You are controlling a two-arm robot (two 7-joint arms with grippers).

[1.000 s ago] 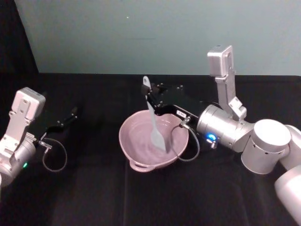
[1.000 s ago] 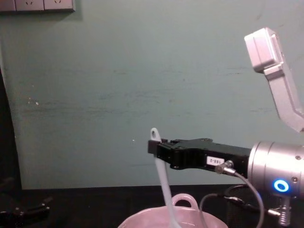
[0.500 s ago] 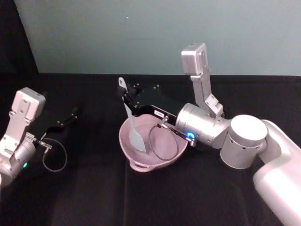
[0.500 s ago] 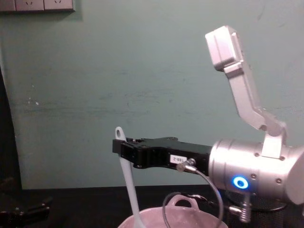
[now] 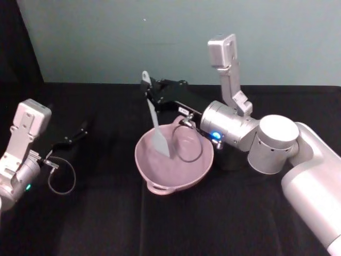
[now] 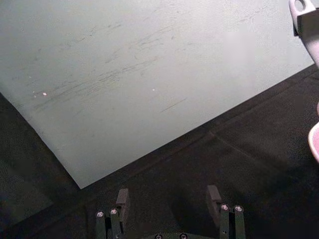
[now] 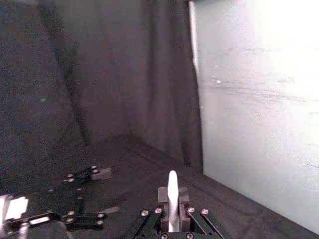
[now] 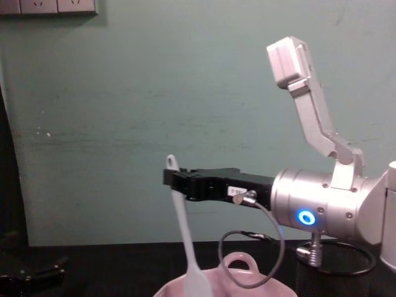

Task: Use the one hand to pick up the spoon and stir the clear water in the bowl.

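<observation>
Right gripper: clamped on the spoon near its holed end | blade hangs below it inside the bowl | we keep wrist level, sweep slow circles off the wall | left gripper: parked far aside, spread.

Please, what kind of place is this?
Probably a robot test bench, not a kitchen: a black cloth-covered table, a bare teal wall, and the right gripper holding a spoon in a bowl.
</observation>
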